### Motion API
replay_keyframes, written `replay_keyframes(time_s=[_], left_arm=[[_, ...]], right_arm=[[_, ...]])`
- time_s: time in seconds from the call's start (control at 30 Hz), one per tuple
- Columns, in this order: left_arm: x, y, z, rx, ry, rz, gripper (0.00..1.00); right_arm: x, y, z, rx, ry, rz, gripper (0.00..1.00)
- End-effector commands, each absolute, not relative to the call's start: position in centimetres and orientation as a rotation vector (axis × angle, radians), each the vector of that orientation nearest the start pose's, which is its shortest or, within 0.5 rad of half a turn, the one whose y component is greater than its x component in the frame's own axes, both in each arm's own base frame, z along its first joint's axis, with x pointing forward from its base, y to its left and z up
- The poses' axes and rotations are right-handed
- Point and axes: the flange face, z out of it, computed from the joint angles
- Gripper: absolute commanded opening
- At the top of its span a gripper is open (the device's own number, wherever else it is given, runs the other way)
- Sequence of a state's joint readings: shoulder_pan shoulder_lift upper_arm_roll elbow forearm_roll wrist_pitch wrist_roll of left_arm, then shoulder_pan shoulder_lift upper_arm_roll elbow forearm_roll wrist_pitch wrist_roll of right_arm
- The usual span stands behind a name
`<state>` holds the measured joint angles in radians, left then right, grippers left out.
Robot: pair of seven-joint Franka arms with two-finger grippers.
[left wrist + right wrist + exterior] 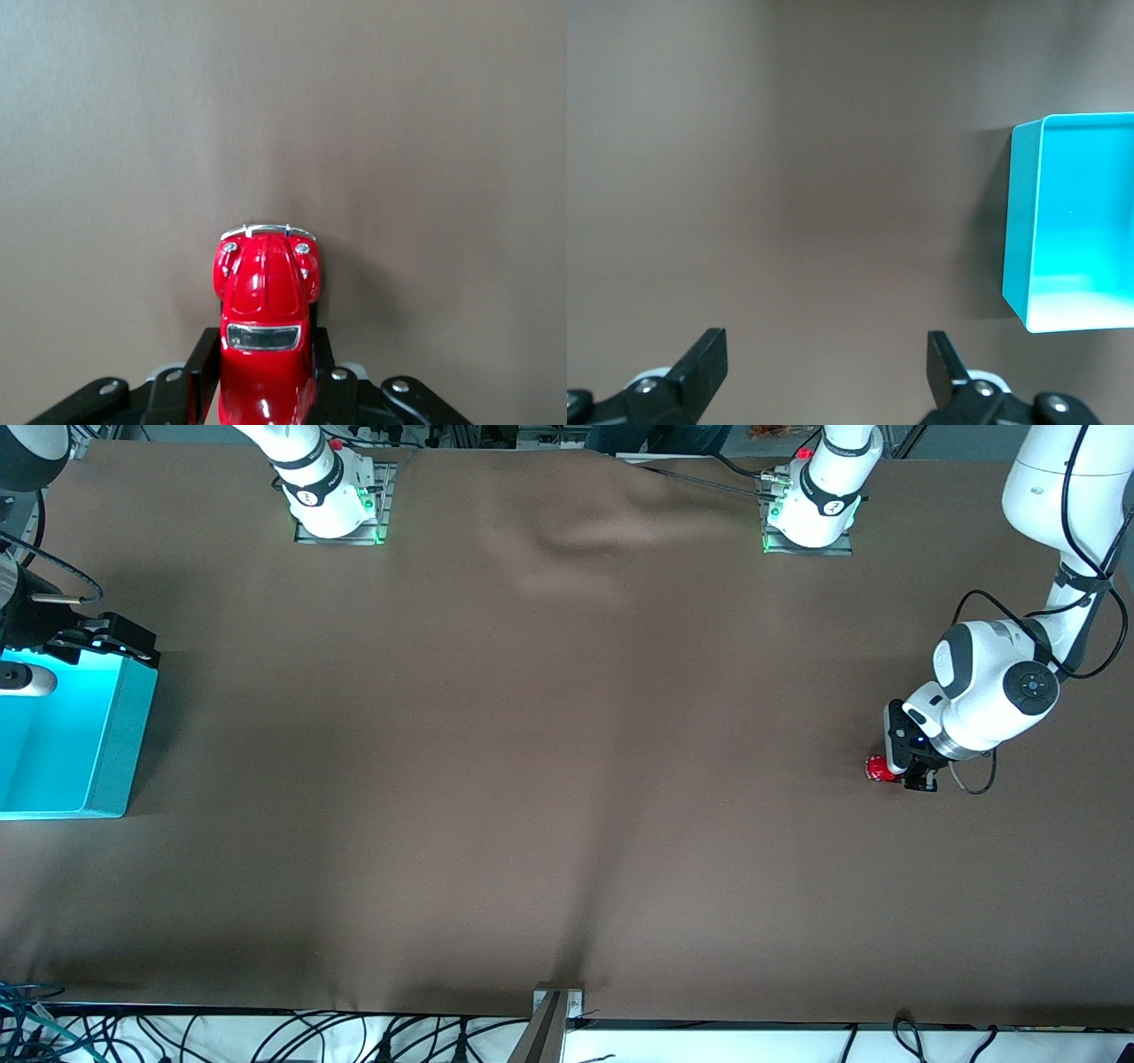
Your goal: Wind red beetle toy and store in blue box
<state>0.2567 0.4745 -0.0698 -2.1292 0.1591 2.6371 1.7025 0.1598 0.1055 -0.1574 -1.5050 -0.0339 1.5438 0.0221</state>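
Observation:
The red beetle toy (879, 768) sits low at the brown cloth near the left arm's end of the table. My left gripper (905, 769) is shut on it. In the left wrist view the black fingers (202, 363) press both sides of the toy (264, 292), whose silver bumper points away from the gripper (263, 376). The blue box (120, 735) stands at the right arm's end of the table. My right gripper (27, 677) hangs over the box's end nearest the bases, partly cut off by the view's edge. In the right wrist view it (826, 363) is open and empty, with the box (1019, 230) off to one side.
A brown cloth (549, 762) covers the whole table, with soft wrinkles near the bases. The two arm bases (332, 500) (811, 509) stand along the table's edge farthest from the front camera. Cables lie along the edge nearest the camera.

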Motion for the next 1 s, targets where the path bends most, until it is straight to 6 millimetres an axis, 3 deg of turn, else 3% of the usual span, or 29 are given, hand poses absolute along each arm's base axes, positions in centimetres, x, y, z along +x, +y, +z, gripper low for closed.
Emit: replay_keyframes(time_s=[0.0, 0.47, 0.97], left_arm=[[56.1, 12.8, 15.9, -2.100, 2.300, 0.089, 0.25], [56.3, 16.9, 15.3, -2.067, 2.306, 0.119, 0.25], [56.3, 18.8, 15.3, -2.051, 2.306, 0.127, 0.27]], right_arm=[[58.1, 0.2, 60.1, -3.198, 0.042, 0.102, 1.00], [58.1, 0.2, 60.1, -3.198, 0.042, 0.102, 1.00], [58.1, 0.2, 60.1, -3.198, 0.042, 0.102, 1.00]])
